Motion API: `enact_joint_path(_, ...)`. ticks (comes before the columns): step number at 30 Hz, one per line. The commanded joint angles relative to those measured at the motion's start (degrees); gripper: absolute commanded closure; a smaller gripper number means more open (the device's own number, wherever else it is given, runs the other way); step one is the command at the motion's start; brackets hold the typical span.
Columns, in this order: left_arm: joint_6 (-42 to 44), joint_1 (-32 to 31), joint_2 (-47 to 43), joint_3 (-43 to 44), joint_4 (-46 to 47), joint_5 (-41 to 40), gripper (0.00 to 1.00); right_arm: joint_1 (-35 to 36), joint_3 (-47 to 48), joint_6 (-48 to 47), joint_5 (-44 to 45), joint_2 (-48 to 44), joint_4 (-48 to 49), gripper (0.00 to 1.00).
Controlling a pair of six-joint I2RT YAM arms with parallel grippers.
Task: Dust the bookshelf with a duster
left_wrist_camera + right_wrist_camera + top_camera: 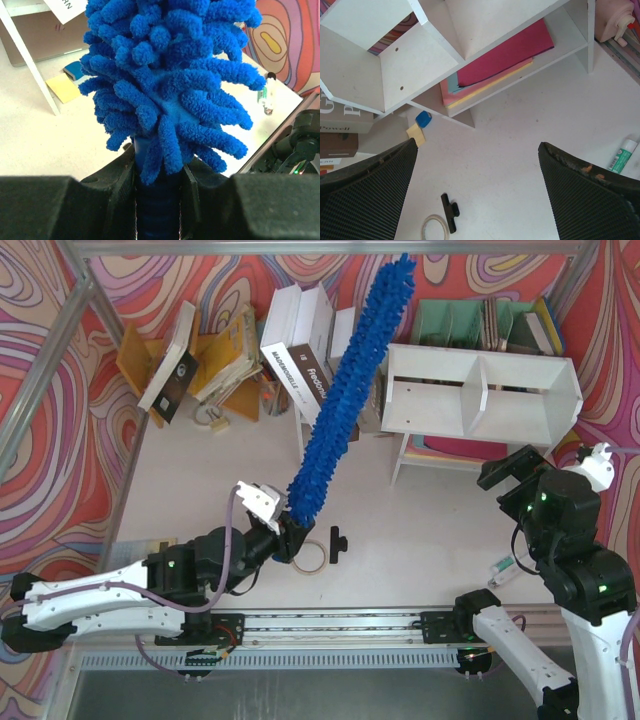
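The long blue fluffy duster (pixel 345 390) rises from my left gripper (pixel 288 535), which is shut on its handle, and leans up and right; its tip is at the top of the top view, left of the bookshelf. In the left wrist view the fluffy head (pixel 170 80) fills the frame above the fingers (pixel 112 195), and the blue handle (pixel 157 210) sits between them. The white two-compartment bookshelf (pixel 480 390) stands at the back right and shows in the right wrist view (pixel 420 55). My right gripper (pixel 512 472) is open and empty, in front of the shelf's right end.
A yellow-orange rack (pixel 205 355) with books leans at the back left. Books (pixel 300 360) stand behind the duster. A teal file organizer (pixel 480 325) sits behind the shelf. A tape ring (pixel 310 560), a black clip (pixel 338 543) and a glue stick (pixel 505 568) lie on the table.
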Motion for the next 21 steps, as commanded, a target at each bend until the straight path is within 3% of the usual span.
enact_joint_path(1, -0.7, -0.1, 0.0, -1.7, 0.1, -1.7, 1.0, 0.4, 0.0, 0.4, -0.3, 0.4, 1.1, 0.06)
enact_joint_path(14, -6.8, 3.1, -0.3, -8.4, -3.3, 2.1, 1.0, 0.4, -0.1, 0.5, -0.6, 0.3, 1.3, 0.06)
enact_joint_path(21, -2.8, 3.4, -3.5, -1.3, -8.8, 1.0, 1.0, 0.3, 0.2, 0.6, -0.9, 0.4, 1.1, 0.06)
